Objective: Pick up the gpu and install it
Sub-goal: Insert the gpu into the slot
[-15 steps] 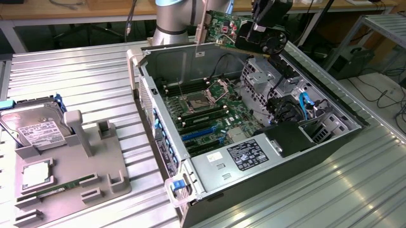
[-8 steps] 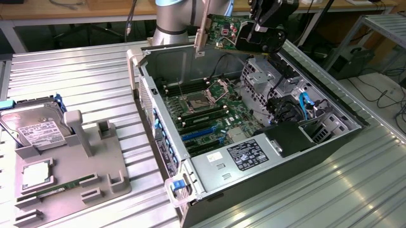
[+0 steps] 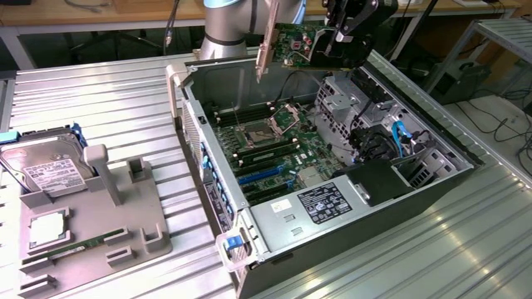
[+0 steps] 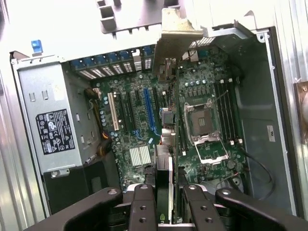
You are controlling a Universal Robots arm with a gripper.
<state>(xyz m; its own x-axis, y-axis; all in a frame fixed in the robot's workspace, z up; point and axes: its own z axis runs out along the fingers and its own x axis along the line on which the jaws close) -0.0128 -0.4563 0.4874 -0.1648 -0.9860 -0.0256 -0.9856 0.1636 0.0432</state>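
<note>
At the bench's (image 3: 99, 99) near corner, on the exterior view's left, a grey fixture (image 3: 112, 224) carries a RAM stick (image 3: 83, 244) along its near edge and a hard drive (image 3: 46, 165) standing at its far end. Just beside it, mid-bench, the case (image 3: 432, 180) lies on its side with the panel off. The power supply (image 3: 324, 202) sits at its near end, and the motherboard (image 3: 266, 146) with blue slots (image 3: 261, 174) lies beyond it. Over the case's far end the gripper (image 3: 331, 45) is clamped on the gpu (image 3: 293, 40), held in the air clear of the motherboard, green face showing and silver bracket (image 3: 266, 53) hanging down. In the wrist view the fingers (image 4: 143, 209) pinch the card (image 4: 164, 168) edge-on, with its bracket (image 4: 175, 36) at the far end. The arm (image 3: 228, 25) rises behind the case.
</note>
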